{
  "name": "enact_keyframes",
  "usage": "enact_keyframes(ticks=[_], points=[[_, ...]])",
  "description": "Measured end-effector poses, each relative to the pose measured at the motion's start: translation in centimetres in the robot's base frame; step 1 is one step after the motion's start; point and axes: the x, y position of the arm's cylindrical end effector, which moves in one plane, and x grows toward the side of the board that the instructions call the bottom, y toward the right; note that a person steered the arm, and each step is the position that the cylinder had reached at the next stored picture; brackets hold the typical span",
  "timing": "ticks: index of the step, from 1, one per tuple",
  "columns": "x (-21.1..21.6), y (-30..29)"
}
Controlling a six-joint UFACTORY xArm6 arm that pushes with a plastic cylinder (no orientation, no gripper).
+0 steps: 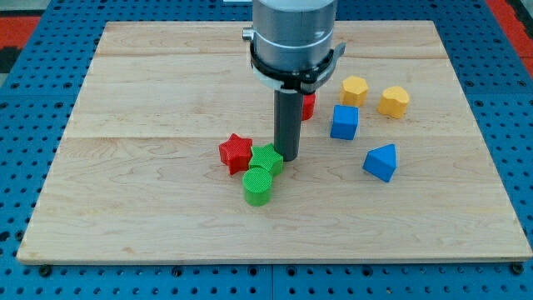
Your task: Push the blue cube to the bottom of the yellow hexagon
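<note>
The blue cube (344, 122) sits right of centre on the wooden board (150, 208). A yellow hexagon (355, 90) lies just above it, nearly touching. A second yellow block (394, 102) lies further to the view's right. My tip (288, 157) rests on the board well to the left of the blue cube, beside a green star (266, 158).
A red star (236, 152) lies left of the green star. A green cylinder (258, 185) sits below it. A red block (307, 105) is partly hidden behind the rod. A blue triangular block (381, 162) lies below right of the cube.
</note>
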Motion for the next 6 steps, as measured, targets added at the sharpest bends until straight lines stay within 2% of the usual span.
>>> enact_keyframes(ticks=[4,5,6], points=[[2.1,-2.2],[0.2,4.9],[-4.4,6.1]])
